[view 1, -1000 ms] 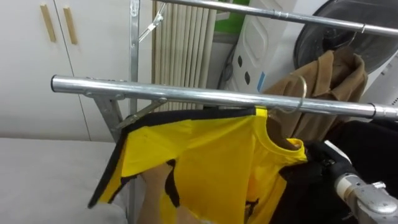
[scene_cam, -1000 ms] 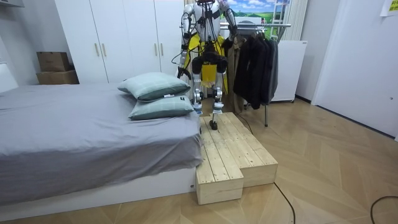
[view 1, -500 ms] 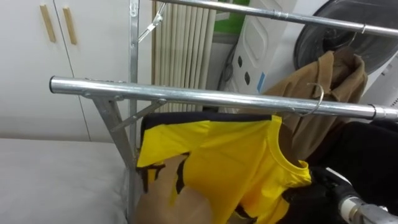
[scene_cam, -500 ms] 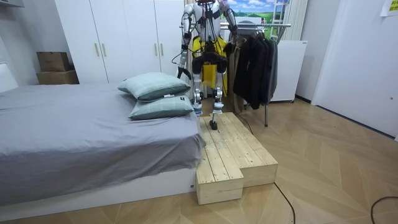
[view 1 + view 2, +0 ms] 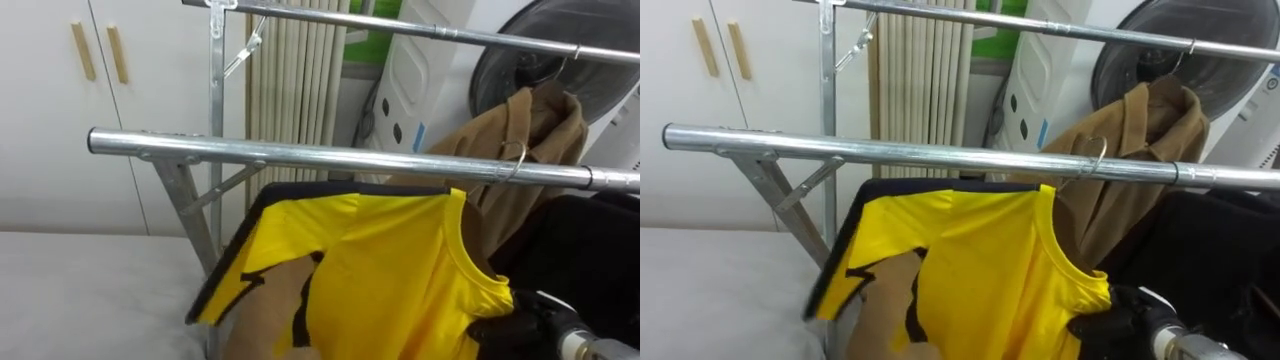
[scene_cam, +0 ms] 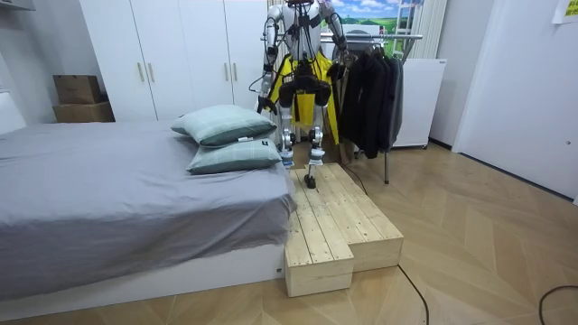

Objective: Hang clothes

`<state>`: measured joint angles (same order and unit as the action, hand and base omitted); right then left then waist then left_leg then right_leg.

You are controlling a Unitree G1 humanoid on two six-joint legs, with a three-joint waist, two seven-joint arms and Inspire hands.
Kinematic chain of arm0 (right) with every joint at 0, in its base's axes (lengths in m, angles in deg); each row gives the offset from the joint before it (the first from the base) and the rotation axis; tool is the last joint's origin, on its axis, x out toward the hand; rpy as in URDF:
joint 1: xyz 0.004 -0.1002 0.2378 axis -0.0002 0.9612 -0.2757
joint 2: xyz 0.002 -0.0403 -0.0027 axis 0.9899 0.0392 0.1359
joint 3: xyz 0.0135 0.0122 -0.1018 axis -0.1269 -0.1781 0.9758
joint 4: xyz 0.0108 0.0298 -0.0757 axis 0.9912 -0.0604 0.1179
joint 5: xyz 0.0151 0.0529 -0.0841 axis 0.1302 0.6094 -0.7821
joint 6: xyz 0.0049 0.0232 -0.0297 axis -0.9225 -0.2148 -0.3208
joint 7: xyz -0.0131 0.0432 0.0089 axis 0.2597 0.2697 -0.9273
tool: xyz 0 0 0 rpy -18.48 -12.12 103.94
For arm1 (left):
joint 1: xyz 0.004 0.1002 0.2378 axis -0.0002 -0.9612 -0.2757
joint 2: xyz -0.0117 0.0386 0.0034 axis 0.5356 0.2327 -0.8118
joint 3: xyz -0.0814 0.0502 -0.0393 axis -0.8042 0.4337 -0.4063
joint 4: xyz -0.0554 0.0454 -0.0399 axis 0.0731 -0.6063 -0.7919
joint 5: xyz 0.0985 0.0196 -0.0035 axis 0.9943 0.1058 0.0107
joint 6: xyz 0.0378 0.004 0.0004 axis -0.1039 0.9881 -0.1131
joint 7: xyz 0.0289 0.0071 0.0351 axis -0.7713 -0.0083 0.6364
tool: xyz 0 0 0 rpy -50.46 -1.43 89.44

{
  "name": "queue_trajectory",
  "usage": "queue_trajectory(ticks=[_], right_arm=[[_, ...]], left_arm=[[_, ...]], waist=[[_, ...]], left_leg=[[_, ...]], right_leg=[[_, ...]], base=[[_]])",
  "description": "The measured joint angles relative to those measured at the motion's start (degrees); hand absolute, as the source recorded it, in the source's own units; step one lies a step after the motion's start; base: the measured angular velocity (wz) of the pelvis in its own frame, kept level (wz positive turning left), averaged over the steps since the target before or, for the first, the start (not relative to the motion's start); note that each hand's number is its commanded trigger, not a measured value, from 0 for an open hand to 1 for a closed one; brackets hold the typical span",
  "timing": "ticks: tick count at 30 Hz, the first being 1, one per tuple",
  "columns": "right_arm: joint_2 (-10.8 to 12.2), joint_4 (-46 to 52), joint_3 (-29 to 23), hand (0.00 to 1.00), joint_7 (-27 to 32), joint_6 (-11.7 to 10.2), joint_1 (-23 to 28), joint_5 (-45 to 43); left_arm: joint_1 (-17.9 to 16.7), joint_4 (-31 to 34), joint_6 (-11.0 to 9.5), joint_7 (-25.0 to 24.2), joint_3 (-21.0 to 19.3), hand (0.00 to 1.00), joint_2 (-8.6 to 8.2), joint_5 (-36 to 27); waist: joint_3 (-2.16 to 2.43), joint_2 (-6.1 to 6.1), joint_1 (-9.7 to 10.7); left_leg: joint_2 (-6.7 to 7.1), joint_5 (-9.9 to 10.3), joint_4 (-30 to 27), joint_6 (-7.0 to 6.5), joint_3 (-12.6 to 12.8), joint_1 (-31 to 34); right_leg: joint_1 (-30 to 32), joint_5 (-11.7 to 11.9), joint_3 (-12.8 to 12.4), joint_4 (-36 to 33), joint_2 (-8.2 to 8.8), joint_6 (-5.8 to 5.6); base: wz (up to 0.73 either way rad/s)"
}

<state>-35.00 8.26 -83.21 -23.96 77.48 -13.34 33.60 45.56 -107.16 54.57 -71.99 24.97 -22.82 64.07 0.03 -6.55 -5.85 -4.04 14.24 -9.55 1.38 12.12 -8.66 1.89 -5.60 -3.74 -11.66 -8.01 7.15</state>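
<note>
A yellow shirt [image 5: 390, 270] with black trim hangs on a hanger. The hanger's wire hook [image 5: 515, 160] is over the near steel rail [image 5: 300, 155] of the clothes rack. My right hand [image 5: 520, 325] is a dark shape at the lower right, just under the shirt's collar, with cloth pinched in its fingers. In the room view I stand on a wooden platform [image 6: 339, 226] facing the rack, and the shirt [image 6: 307, 77] hangs in front of me. My left hand [image 6: 264, 97] is low at my side there.
A brown coat [image 5: 520, 130] hangs right of the hook, with black garments [image 5: 600, 250] beyond it. A second rail [image 5: 450, 35] runs higher and farther back. White wardrobe doors [image 5: 60, 100] stand on the left, and a grey bed [image 5: 80, 290] lies below.
The hook has slid right along the near rail, towards the brown coat. The shirt swung right with it and now hangs flatter. My right wrist sank lower in the picture.
</note>
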Motion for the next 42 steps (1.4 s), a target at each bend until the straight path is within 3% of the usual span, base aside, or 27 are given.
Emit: queue_trajectory(ticks=[5, 15, 33, 42], right_arm=[[-0.25, -2.05, -0.07, 1.00, -0.45, 0.00, -1.14, -0.08], [-1.10, -3.43, -0.06, 1.00, -1.04, 0.00, -1.17, -0.09], [-1.10, -10.27, 0.02, 1.00, -4.36, -0.32, -2.27, -0.68], [-0.68, -12.31, 0.15, 1.00, -4.26, -0.80, -2.29, -0.67]], left_arm=[[-0.15, -0.06, 0.03, -0.81, -0.03, 0.00, 0.20, 0.01], [0.16, -0.06, 0.15, -1.22, 0.01, 0.00, 0.47, 0.02], [1.45, -0.04, -0.11, -0.99, 0.41, 0.00, 0.31, 0.03], [2.31, -0.05, -0.29, -0.84, 1.27, 0.00, 0.86, 0.01]], waist=[[-0.10, -0.11, 1.04], [-0.53, -0.46, 1.27], [-0.59, -0.54, -0.12], [-0.87, -1.57, -1.21]], left_leg=[[0.00, 0.00, 0.02, 0.00, -0.09, 0.00], [0.02, 0.00, 0.04, 0.00, -0.23, 0.14], [0.01, -0.13, 0.04, 0.21, -0.27, 0.16], [-0.02, -0.14, 0.04, 0.22, -0.60, 0.15]], right_leg=[[-0.03, 0.00, 0.02, 0.02, 0.04, 0.00], [0.02, -0.01, 0.11, 0.13, 0.09, -0.01], [0.02, -0.01, 0.58, 0.64, 0.15, 0.00], [-0.29, 0.00, 0.79, 1.06, 0.13, 0.02]], base=[[0.01], [0.00], [0.00], [0.00]])
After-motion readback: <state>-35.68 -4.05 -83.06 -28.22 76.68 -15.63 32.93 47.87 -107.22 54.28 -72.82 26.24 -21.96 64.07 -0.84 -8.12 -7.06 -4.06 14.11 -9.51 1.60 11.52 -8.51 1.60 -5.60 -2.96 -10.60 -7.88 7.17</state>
